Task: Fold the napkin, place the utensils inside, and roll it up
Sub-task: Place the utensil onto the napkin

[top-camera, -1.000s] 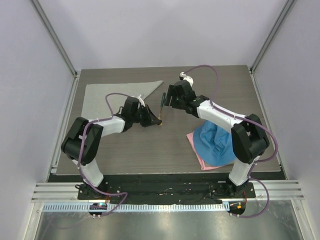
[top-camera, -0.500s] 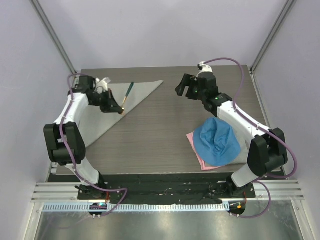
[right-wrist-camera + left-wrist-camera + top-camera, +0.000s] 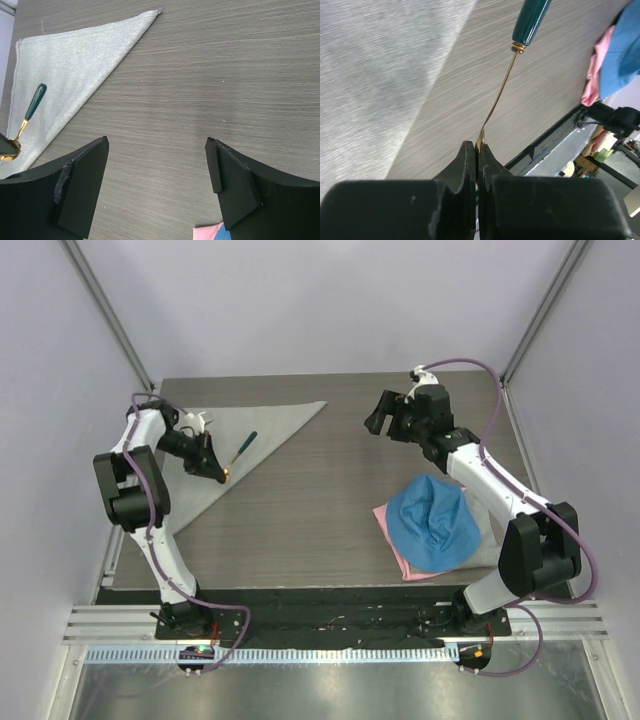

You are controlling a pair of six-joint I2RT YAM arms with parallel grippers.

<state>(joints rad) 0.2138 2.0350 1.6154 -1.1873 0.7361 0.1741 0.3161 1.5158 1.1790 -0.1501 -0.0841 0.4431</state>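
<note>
While the table (image 3: 330,510) is draped with the triangle-folded napkin (image 3: 270,418), the spoon (image 3: 500,90) is held over its slanted edge. The left gripper's (image 3: 477,150) jaws are clamped on the gold bowl. The right gripper's (image 3: 157,141) jaws are spread wide, right of the napkin.

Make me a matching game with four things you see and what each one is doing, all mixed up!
1 spoon
2 napkin
3 blue cloth
4 right gripper

A lies on the pink cloth
B open above the table
C bowl pinched in the left gripper
D folded into a triangle

Pairs: 1-C, 2-D, 3-A, 4-B
</note>
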